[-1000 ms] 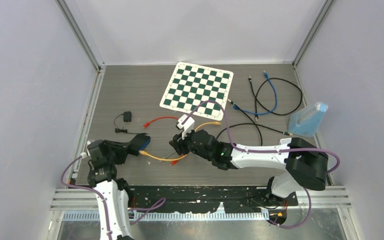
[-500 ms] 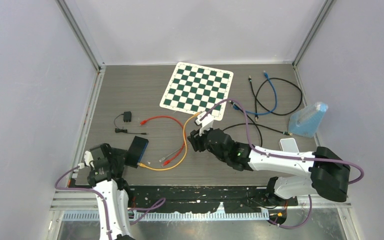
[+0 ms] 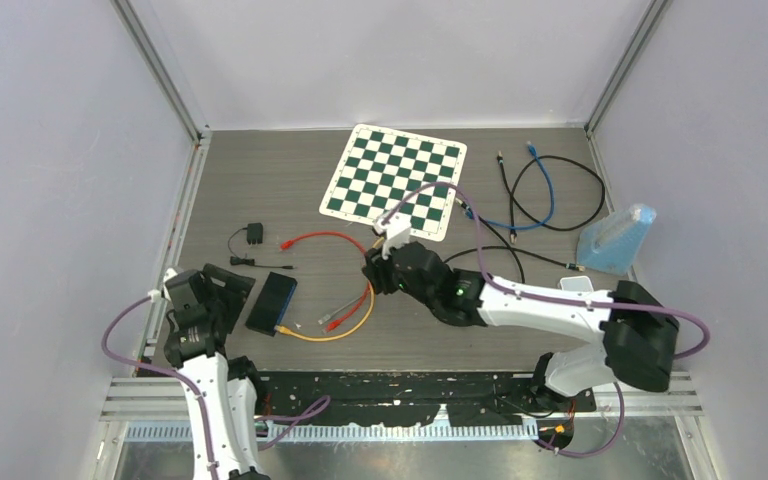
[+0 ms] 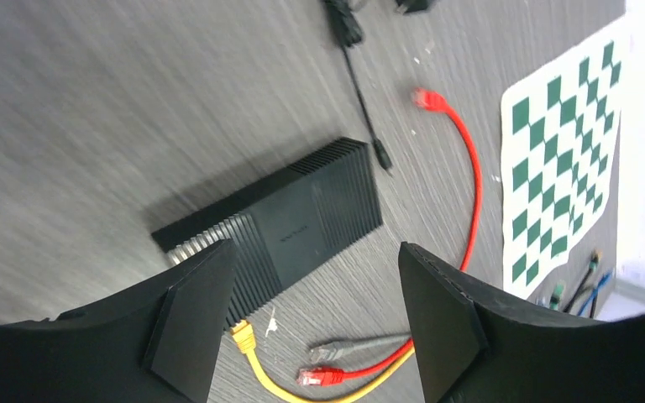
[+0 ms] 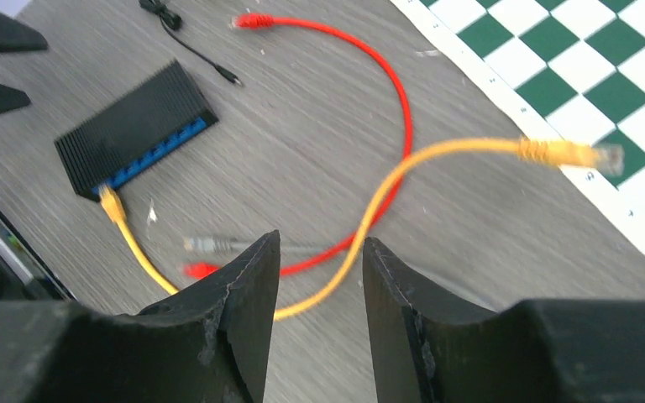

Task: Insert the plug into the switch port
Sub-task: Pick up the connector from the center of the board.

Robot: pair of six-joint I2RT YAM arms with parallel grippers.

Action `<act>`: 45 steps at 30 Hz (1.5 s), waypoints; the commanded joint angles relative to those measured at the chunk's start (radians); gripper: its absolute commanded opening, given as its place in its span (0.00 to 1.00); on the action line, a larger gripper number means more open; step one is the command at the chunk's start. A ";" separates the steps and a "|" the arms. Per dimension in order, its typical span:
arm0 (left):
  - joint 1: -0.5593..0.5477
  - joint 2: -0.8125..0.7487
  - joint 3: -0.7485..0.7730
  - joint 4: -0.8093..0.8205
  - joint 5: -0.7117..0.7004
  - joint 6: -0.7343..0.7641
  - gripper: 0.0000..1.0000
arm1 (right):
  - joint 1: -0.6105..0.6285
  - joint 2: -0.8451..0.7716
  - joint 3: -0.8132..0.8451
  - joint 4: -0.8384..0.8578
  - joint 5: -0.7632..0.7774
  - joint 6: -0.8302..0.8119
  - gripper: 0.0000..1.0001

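Identify the switch (image 3: pixel 271 301) as a flat black rectangular box with finned, ribbed sides and a row of blue ports along one long face. It lies on the grey wood-grain table (image 3: pixel 260 190) just ahead of the left arm. The yellow cable (image 3: pixel 352 325) is a smooth round cord, and its yellow plug (image 5: pixel 111 203) sits against the end port of the blue row. You cannot tell whether it is fully seated. The cable's other plug (image 5: pixel 584 154), clear-tipped, lies at the edge of the green-and-white checkerboard (image 3: pixel 396 182). A red cable (image 3: pixel 325 237) and a grey plug (image 3: pixel 332 317) lie beside the yellow loop. The left gripper (image 4: pixel 315 256) has its matte black fingers spread wide, aimed at the switch and touching nothing. The right gripper (image 5: pixel 317 252) has its fingers a narrow gap apart and empty, above the yellow and red cords. The right arm stretches low and forward-left across the table, and the left arm is folded near its base.
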 commanded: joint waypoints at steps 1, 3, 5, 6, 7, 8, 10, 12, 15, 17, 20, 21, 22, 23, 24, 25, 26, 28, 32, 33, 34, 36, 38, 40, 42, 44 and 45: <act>-0.017 0.016 0.037 0.122 0.166 0.157 0.73 | -0.002 0.146 0.216 -0.068 -0.001 -0.004 0.48; -0.021 0.022 0.044 0.128 0.203 0.202 0.73 | -0.003 0.231 0.309 -0.135 0.010 -0.018 0.48; -0.021 0.029 0.048 0.123 0.238 0.236 0.73 | -0.006 0.310 0.385 -0.170 0.020 -0.029 0.48; -0.022 0.030 0.047 0.121 0.264 0.252 0.73 | -0.009 0.358 0.429 -0.179 0.021 -0.032 0.48; -0.022 0.029 0.041 0.123 0.282 0.263 0.73 | -0.017 0.384 0.463 -0.196 0.023 -0.032 0.47; -0.022 0.026 0.034 0.124 0.295 0.273 0.73 | -0.023 0.431 0.494 -0.203 0.023 -0.033 0.46; -0.021 0.013 0.009 0.140 0.320 0.276 0.73 | -0.040 0.500 0.539 -0.223 0.021 -0.033 0.45; -0.024 -0.009 -0.016 0.160 0.339 0.264 0.73 | -0.058 0.556 0.577 -0.249 0.029 -0.039 0.43; -0.028 -0.016 -0.013 0.162 0.330 0.267 0.73 | -0.090 0.609 0.611 -0.286 0.047 -0.055 0.40; -0.031 0.000 -0.006 0.165 0.331 0.271 0.73 | -0.107 0.645 0.632 -0.317 0.050 -0.063 0.40; -0.031 0.028 0.013 0.159 0.331 0.279 0.73 | -0.131 0.682 0.646 -0.355 0.053 -0.067 0.40; -0.030 0.036 0.020 0.156 0.331 0.283 0.73 | -0.135 0.689 0.647 -0.358 0.050 -0.066 0.40; -0.030 0.042 0.023 0.154 0.332 0.284 0.73 | -0.141 0.692 0.646 -0.364 0.046 -0.065 0.39; -0.030 0.044 0.025 0.156 0.329 0.284 0.73 | -0.144 0.697 0.643 -0.367 0.044 -0.064 0.39; -0.031 0.047 0.025 0.159 0.327 0.283 0.73 | -0.148 0.699 0.641 -0.371 0.043 -0.062 0.39; -0.031 0.049 0.023 0.160 0.327 0.282 0.73 | -0.150 0.702 0.637 -0.372 0.041 -0.061 0.39; -0.030 0.052 0.024 0.163 0.328 0.281 0.73 | -0.153 0.705 0.634 -0.374 0.040 -0.060 0.39; -0.031 0.056 0.026 0.162 0.326 0.282 0.73 | -0.156 0.717 0.633 -0.375 0.030 -0.060 0.39; -0.031 0.053 0.028 0.159 0.321 0.283 0.73 | -0.156 0.740 0.637 -0.375 0.000 -0.056 0.38; -0.031 0.051 0.026 0.159 0.319 0.283 0.73 | -0.157 0.747 0.638 -0.376 -0.012 -0.052 0.38; -0.031 0.050 0.026 0.158 0.317 0.282 0.73 | -0.157 0.751 0.640 -0.376 -0.017 -0.045 0.38; -0.029 0.050 0.021 0.159 0.313 0.279 0.73 | -0.156 0.763 0.647 -0.383 -0.024 -0.035 0.37; -0.031 0.050 0.018 0.164 0.312 0.275 0.73 | -0.157 0.780 0.654 -0.398 -0.025 -0.026 0.35; -0.031 0.049 0.016 0.168 0.314 0.270 0.73 | -0.157 0.786 0.659 -0.412 -0.021 -0.019 0.29; -0.031 0.050 0.014 0.175 0.320 0.265 0.73 | -0.157 0.786 0.664 -0.429 0.000 -0.016 0.20; -0.031 0.051 0.013 0.182 0.327 0.256 0.72 | -0.157 0.778 0.672 -0.445 0.016 -0.015 0.14; -0.031 0.052 0.011 0.189 0.333 0.251 0.72 | -0.158 0.775 0.675 -0.453 0.018 -0.016 0.12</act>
